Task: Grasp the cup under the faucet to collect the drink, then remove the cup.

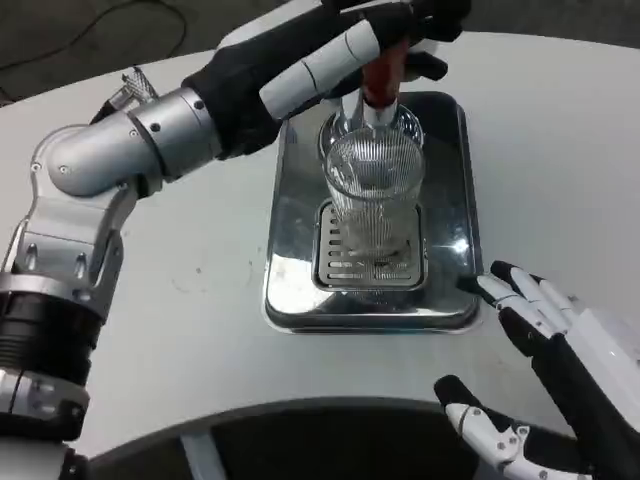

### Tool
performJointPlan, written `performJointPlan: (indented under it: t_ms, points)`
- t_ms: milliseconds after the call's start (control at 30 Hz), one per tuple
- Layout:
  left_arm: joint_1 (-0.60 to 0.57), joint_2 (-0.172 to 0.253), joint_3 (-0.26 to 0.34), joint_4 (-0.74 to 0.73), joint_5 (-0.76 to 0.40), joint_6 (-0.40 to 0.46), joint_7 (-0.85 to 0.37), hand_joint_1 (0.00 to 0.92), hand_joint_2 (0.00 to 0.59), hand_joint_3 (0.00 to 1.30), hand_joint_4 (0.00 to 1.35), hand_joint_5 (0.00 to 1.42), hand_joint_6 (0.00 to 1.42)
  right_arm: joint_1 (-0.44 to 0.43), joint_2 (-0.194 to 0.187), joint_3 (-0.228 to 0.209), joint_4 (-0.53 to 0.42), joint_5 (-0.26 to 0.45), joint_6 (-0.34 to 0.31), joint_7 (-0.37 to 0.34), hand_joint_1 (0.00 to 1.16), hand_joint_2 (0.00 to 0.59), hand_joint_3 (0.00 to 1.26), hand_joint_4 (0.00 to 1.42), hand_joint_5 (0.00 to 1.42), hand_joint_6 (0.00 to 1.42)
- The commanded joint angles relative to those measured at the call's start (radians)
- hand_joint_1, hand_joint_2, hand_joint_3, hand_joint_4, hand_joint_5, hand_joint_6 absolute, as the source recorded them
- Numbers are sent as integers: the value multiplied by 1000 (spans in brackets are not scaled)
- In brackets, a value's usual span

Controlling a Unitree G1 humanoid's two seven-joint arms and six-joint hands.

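A clear ribbed glass cup (pixel 374 200) stands upright on the slotted drip grate (pixel 368 262) of a steel dispenser tray (pixel 292 215), directly below the faucet. My left hand (pixel 330 55) reaches across from the left and grips the faucet's red tap handle (pixel 381 78) above the cup. My right hand (pixel 545 325) hovers at the tray's front right corner, fingers spread, holding nothing and not touching the cup. The faucet spout is mostly hidden behind my left hand and the cup.
The tray sits in the middle of a curved white table (pixel 200 330). The table's near edge curves just in front of my right hand. A dark floor with a cable (pixel 90 45) lies beyond the far edge.
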State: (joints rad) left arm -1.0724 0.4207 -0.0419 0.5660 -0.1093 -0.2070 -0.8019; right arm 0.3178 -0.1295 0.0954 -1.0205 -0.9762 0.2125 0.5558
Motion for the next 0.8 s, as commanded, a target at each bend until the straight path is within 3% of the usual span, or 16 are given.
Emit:
performJointPlan:
  t_ms: [33,567,800]
  points:
    - [13,19,-35,43,57,-44,-11,0,61,159,95,198,61,5,1,-7,4,12,5,8,369,414,115,0,0,0]
    - [-4,19,-94,142,139,-187,12,0,64,146,78,170,43,-3,19,-16,-4,56,27,-2,367,414,103,0,0,0]
    - [-6,28,-111,165,162,-215,27,0,63,139,50,145,44,-18,36,-32,6,152,53,-20,366,414,46,0,0,0]
